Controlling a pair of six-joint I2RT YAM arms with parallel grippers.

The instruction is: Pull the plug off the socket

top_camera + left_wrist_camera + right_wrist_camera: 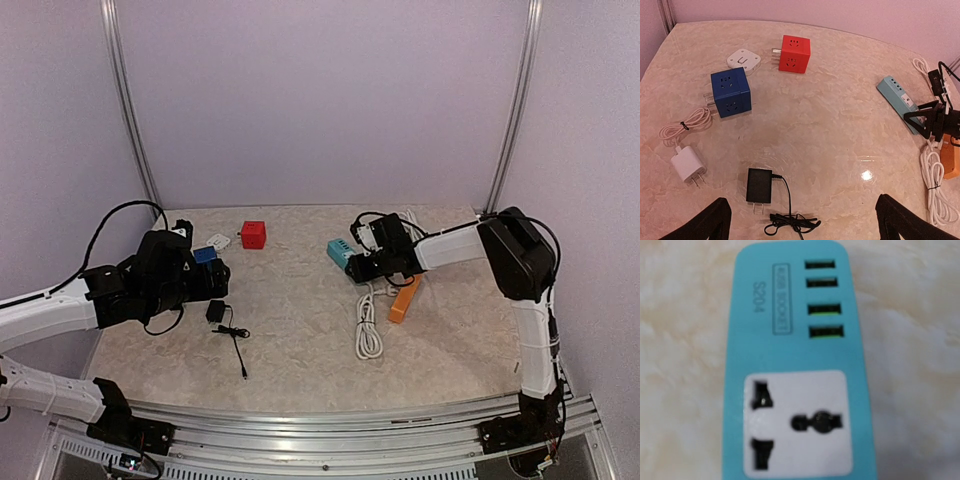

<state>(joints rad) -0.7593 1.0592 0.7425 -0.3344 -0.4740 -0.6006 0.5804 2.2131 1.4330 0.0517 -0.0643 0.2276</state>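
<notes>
The teal socket strip (339,252) lies at the table's middle right. It fills the right wrist view (795,365), with several USB ports and one white outlet with nothing plugged in. My right gripper (366,264) grips the strip's near end. Its fingers do not show in its own view. A black plug adapter (759,185) with a tangled black cord lies loose on the table, also in the top view (215,311). My left gripper (804,212) is open and empty just above and near the adapter, its fingertips (717,217) spread wide.
A blue cube socket (730,93), a red cube socket (794,54), a white square adapter (744,60) and a white charger (687,165) with a coiled cable lie at the left. An orange object (404,298) and a white coiled cable (368,328) lie by the strip.
</notes>
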